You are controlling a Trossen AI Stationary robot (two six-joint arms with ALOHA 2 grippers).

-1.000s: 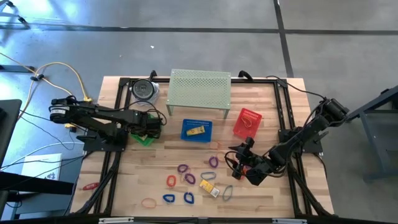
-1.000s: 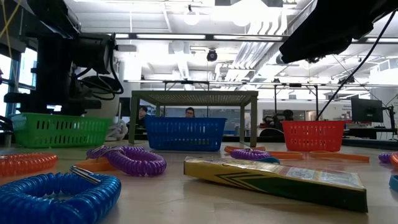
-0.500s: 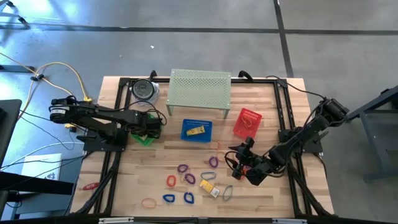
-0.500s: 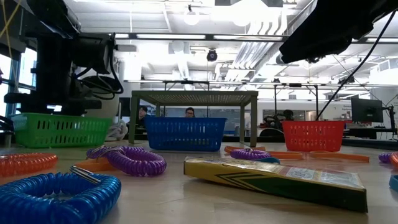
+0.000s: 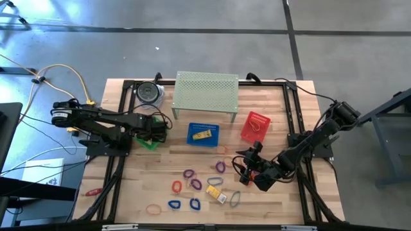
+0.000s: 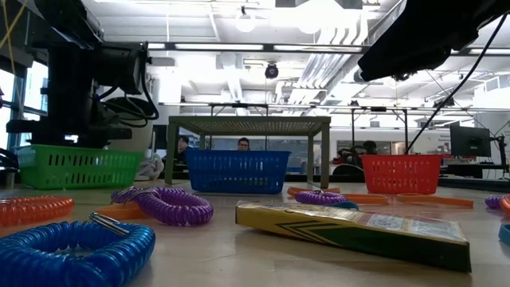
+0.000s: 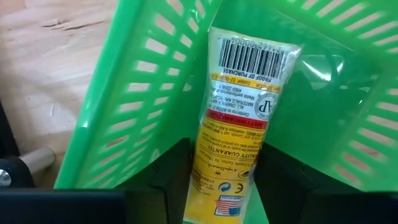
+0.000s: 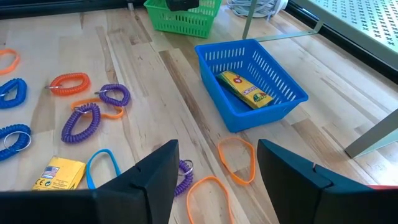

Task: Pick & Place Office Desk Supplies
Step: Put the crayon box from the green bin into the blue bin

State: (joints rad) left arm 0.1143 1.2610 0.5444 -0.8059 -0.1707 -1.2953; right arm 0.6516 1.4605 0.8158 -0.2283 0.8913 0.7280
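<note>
In the high view, the left tool (image 5: 156,130) is seen over the green basket (image 5: 149,142) at centre left of the tabletop (image 5: 276,106). The right tool (image 5: 243,165) hangs at lower right, beside coiled loops (image 5: 189,174) and a yellow box (image 5: 214,191) scattered lower centre. A blue basket (image 5: 203,133) holds a yellow box.

In the low view, a blue coil (image 6: 76,247) and a purple coil (image 6: 167,203) lie in the foreground, left.

In the left wrist view, a yellow packet (image 7: 239,118) is seen between the spread fingers (image 7: 171,174), inside the green basket (image 7: 137,93); a pinch cannot be told.

In the right wrist view, the right fingers (image 8: 155,171) are spread, holding nothing, above orange bands (image 8: 236,152).
</note>
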